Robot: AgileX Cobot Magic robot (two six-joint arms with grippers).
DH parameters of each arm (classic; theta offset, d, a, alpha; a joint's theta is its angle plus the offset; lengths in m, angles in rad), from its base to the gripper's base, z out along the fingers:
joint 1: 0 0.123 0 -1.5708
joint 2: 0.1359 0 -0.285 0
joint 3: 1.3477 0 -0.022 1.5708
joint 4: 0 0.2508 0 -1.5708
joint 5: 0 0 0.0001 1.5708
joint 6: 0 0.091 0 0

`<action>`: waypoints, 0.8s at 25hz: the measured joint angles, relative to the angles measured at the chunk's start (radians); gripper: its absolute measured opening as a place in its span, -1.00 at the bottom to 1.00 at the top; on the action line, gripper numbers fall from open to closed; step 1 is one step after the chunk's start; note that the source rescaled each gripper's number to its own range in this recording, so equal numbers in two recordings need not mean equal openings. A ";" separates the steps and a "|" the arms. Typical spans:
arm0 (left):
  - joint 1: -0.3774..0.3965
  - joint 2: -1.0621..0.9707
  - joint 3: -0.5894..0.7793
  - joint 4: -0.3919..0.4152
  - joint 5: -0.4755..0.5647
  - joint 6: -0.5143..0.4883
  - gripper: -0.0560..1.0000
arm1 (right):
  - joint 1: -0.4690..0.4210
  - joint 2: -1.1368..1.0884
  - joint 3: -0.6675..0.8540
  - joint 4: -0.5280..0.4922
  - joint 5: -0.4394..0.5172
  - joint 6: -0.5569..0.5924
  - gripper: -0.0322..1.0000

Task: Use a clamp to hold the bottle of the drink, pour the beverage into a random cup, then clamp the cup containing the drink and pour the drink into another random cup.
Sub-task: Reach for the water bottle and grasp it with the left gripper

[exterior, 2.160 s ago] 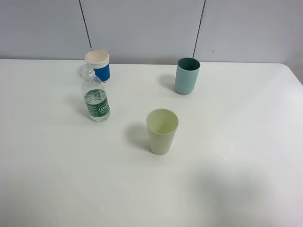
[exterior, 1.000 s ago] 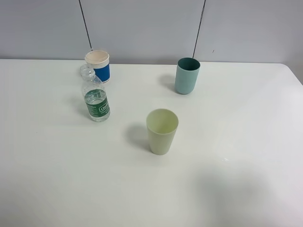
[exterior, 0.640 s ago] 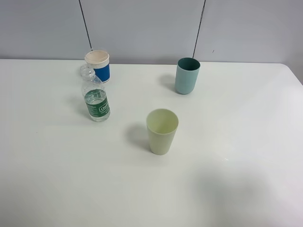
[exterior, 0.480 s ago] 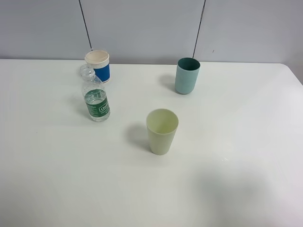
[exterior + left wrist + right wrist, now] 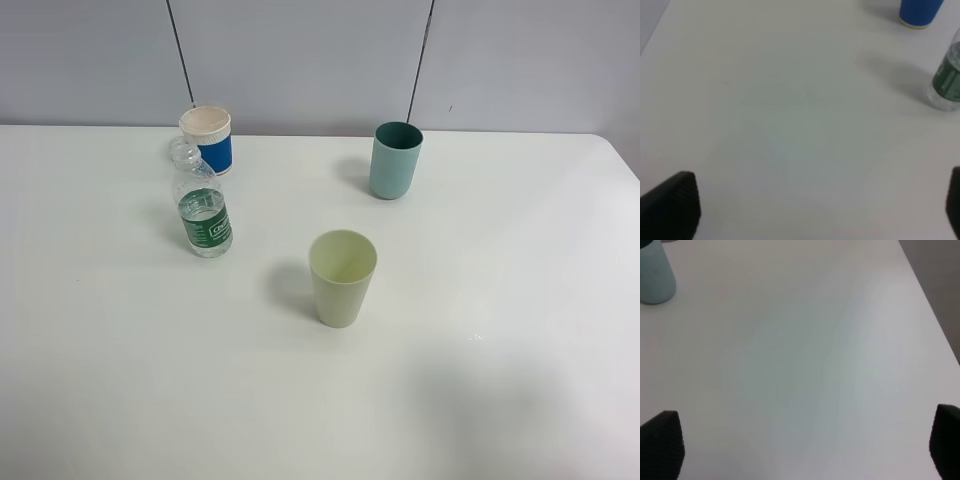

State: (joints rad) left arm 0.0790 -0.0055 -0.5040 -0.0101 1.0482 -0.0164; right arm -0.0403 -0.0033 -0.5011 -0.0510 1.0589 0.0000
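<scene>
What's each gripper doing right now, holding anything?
Left gripper: open, holding nothing.
Right gripper: open, holding nothing.

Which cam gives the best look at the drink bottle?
Exterior high: the bottle stands whole, neck to base, unobstructed. Left wrist catches only its lower part at the frame edge; right wrist misses it.
</scene>
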 joint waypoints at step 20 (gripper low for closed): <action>0.000 0.011 -0.007 0.000 -0.006 0.000 1.00 | 0.000 0.000 0.000 0.000 0.000 0.000 0.99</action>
State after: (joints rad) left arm 0.0790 0.0060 -0.5113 -0.0101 1.0419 -0.0164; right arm -0.0403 -0.0033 -0.5011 -0.0510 1.0589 0.0000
